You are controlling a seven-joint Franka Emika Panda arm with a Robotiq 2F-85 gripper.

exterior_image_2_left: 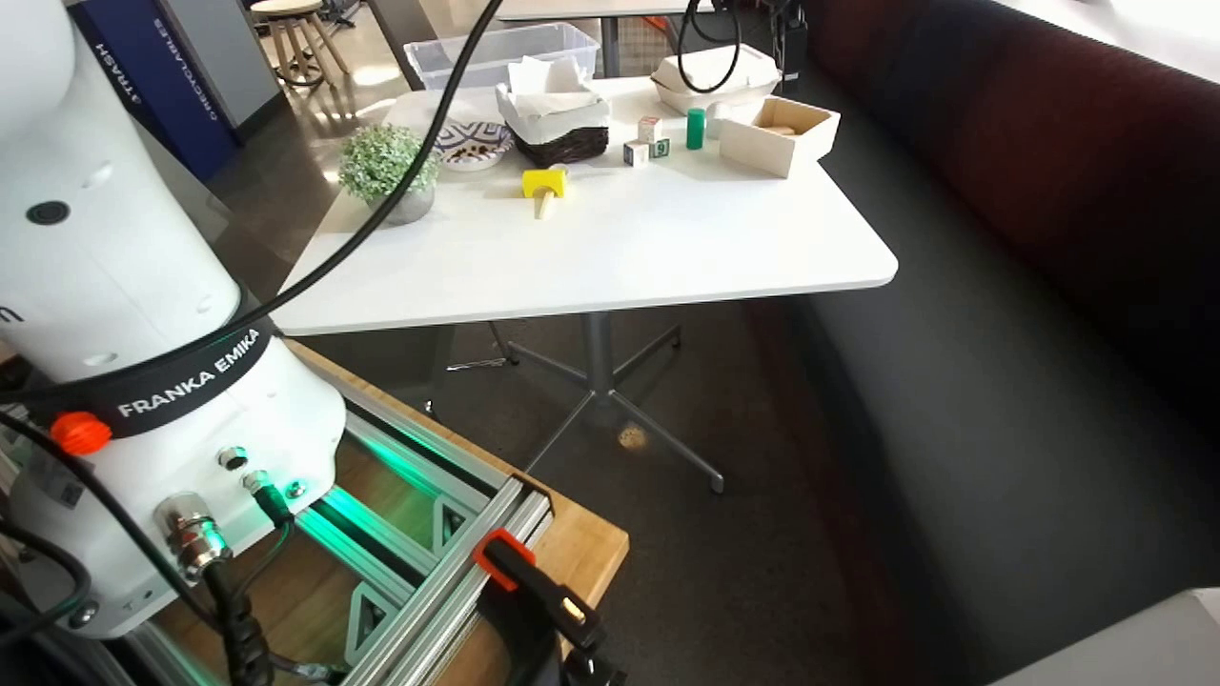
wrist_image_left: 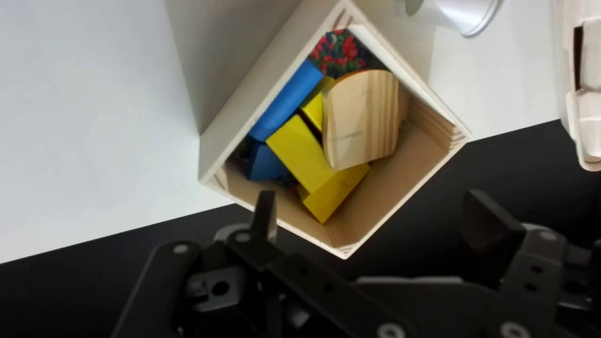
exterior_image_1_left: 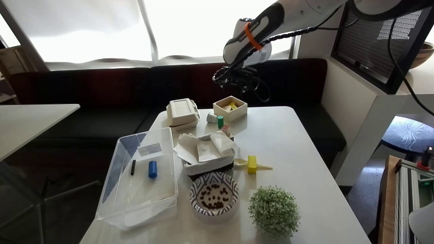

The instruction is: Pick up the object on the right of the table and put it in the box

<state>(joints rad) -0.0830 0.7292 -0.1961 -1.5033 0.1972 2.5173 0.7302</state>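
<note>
The box (exterior_image_1_left: 236, 114) is a small square cream-white box at the far end of the table. It also shows in an exterior view (exterior_image_2_left: 753, 152) and large in the wrist view (wrist_image_left: 244, 105). Inside lie yellow blocks (wrist_image_left: 300, 152), blue blocks (wrist_image_left: 286, 103), a rounded wooden piece (wrist_image_left: 359, 119) and a red-and-dark patterned piece (wrist_image_left: 342, 51). My gripper (wrist_image_left: 375, 213) is open, with its fingers wide apart and nothing between them. It hangs above the box's outer corner, past the table edge; in an exterior view it is dark and small (exterior_image_1_left: 241, 83). The tiny dark-brownish object does not show.
A takeaway container (exterior_image_1_left: 183, 113), white cup (exterior_image_1_left: 211, 118), green cylinder (exterior_image_1_left: 220, 122) and letter cubes (exterior_image_2_left: 637, 152) stand near the box. Nearer are a paper-lined basket (exterior_image_1_left: 210, 166), patterned bowl (exterior_image_1_left: 196, 194), clear bin (exterior_image_1_left: 145, 193), plant (exterior_image_1_left: 274, 211), and yellow block (exterior_image_1_left: 252, 164) on a spoon (exterior_image_1_left: 266, 166).
</note>
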